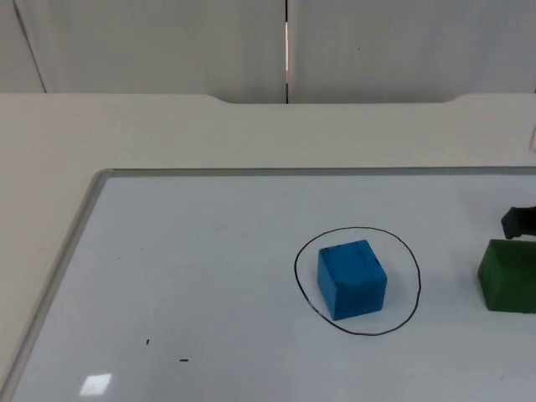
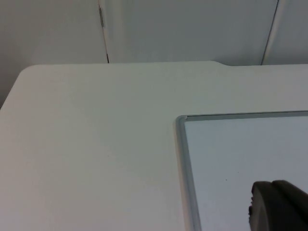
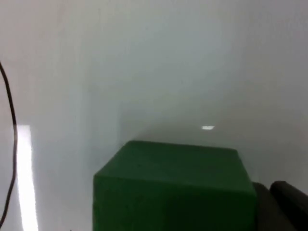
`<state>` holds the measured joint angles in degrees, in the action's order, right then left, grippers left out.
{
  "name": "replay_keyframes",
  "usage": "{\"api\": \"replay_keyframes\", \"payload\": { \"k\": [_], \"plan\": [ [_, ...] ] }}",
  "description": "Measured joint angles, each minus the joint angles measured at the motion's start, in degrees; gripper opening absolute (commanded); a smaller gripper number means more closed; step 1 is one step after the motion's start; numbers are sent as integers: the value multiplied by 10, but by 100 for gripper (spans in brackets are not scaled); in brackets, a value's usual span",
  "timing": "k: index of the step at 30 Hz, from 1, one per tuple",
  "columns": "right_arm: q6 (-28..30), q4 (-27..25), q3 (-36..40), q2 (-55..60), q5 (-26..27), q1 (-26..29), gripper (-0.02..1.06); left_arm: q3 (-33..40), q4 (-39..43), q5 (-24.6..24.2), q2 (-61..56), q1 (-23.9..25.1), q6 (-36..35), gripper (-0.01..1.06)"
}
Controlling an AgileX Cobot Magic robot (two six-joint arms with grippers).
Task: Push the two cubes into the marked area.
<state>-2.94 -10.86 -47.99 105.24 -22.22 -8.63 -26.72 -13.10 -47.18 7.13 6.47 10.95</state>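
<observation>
A whiteboard [image 1: 209, 293] with a metal frame is laid flat on the worktop [image 1: 126, 134], which ends at a grey partition wall [image 1: 167, 42]. In the left wrist view, the board's corner [image 2: 183, 120] is seen against the bare worktop, and the left gripper is represented by one dark fingertip [image 2: 279, 207] over the board surface near that corner; the left gripper is shut. Toward the near edge of the board, two small dark marks [image 1: 165, 351] are seen. Further right, a circle [image 1: 358, 281] is drawn in black line on the board. The blue cube [image 1: 353, 279] is located inside the circle, resting flat, with clear board visible between it and the line on all sides. To the right of the circle, well outside the line, the green cube [image 1: 507, 276] is located at the edge of the top view, partly cut off. The right gripper [image 1: 518, 222] is seen as a dark tip just behind the green cube and close to it; contact cannot be confirmed. In the right wrist view, the green cube [image 3: 173, 187] is seen at close range with a black fingertip [image 3: 284, 204] directly beside it, and part of the circle's line [image 3: 12, 139] is seen beyond. The right gripper is shut.
</observation>
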Motion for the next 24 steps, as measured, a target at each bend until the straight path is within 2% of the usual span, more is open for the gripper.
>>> {"api": "replay_keyframes", "payload": {
  "k": [13, 24],
  "plan": [
    [-6, -41, 0, 0, 1, -3, 5, 0, 0, 0, 0, 0, 0, 0],
    [-11, -53, 0, 0, -1, -10, 5, 0, 0, 0, -25, 0, 0, 0]
  ]
}}
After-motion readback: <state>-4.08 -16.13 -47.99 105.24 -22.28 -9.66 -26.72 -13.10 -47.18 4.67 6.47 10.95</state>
